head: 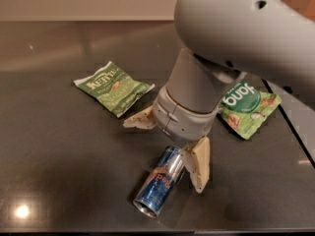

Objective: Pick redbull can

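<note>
The redbull can [160, 182] lies on its side on the dark table [59, 156], near the front edge, its open silver end toward me. It is blue and silver with a red logo. My gripper [169, 142] hangs from the big grey arm just above the can's far end. It is open: one tan finger [139, 120] sticks out to the left, the other [199, 164] points down right beside the can's right side. Nothing is held.
A green snack bag [114, 88] lies at the back left of the gripper. A second green bag [248, 109] lies to the right, near the table's right edge [290, 127]. The arm hides the table's back right.
</note>
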`<state>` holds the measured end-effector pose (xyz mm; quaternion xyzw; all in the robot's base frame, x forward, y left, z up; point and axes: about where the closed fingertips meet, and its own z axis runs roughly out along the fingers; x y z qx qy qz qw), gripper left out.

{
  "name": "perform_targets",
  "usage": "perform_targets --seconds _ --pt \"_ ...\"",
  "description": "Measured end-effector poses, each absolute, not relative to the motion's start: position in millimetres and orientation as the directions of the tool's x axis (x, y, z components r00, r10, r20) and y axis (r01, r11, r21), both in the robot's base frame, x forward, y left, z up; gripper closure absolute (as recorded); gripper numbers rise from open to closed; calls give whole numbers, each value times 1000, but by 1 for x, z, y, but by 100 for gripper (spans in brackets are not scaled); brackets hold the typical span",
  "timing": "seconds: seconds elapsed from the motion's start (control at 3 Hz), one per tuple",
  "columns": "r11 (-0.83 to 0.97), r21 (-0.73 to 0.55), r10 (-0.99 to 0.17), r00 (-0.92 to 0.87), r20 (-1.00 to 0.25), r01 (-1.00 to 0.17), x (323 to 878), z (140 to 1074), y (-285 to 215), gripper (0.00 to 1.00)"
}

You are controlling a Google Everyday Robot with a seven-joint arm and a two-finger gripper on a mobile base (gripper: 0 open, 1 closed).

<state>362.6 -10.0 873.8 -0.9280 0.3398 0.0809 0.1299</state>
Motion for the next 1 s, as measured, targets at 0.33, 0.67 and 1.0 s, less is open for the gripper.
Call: perform_targets --seconds 0.33,0.67,1.0 --pt "-775 -186 -564 794 -228 -604 362 864 -6 0" --pt "-834 -116 -511 835 -202 -539 361 844 -7 0" --pt "-868 -41 -482 859 -172 -496 363 829 -12 17"
